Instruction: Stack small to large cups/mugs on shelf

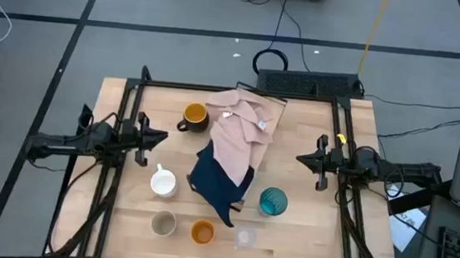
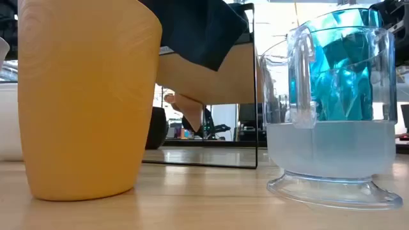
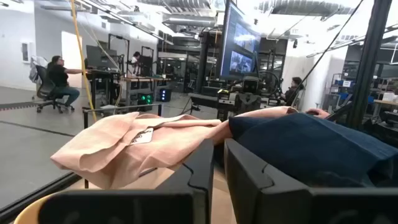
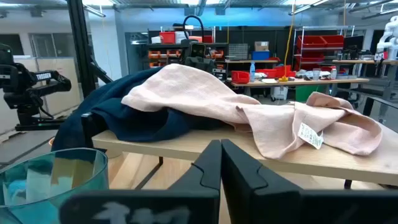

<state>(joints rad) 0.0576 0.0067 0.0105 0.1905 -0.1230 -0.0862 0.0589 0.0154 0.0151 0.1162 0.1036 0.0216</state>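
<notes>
Standing along the near edge of the desk (image 1: 122, 220) are the beige cup (image 1: 163, 222), the orange cup (image 1: 203, 231) just to its right, and the small clear glass (image 1: 245, 237) right of that; whether any holds something cannot be told from above. From table height the orange cup (image 2: 83, 96) fills the left and the clear glass (image 2: 332, 115) the right, its lower half looking cloudy.

Farther back, the white mug (image 1: 163, 182) stands left of centre and the teal ribbed tumbler (image 1: 273, 202) right of centre, seen empty from above. The dark mug with yellow inside (image 1: 194, 116) sits at the back, just left of the cloths.

A navy cloth (image 1: 219, 182) and a pink cloth (image 1: 242, 134) drape over the shelf (image 1: 273, 99), hiding nearly all of it; a light-wood edge shows under them in the right wrist view (image 4: 205, 148).

The left gripper (image 1: 151, 138) waits at the left, jaws nearly together and holding nothing. The right gripper (image 1: 309, 161) waits at the right, jaws closed on nothing.

Beyond the desk lies a grey floor with cables; workbenches and seated people show in the room.
</notes>
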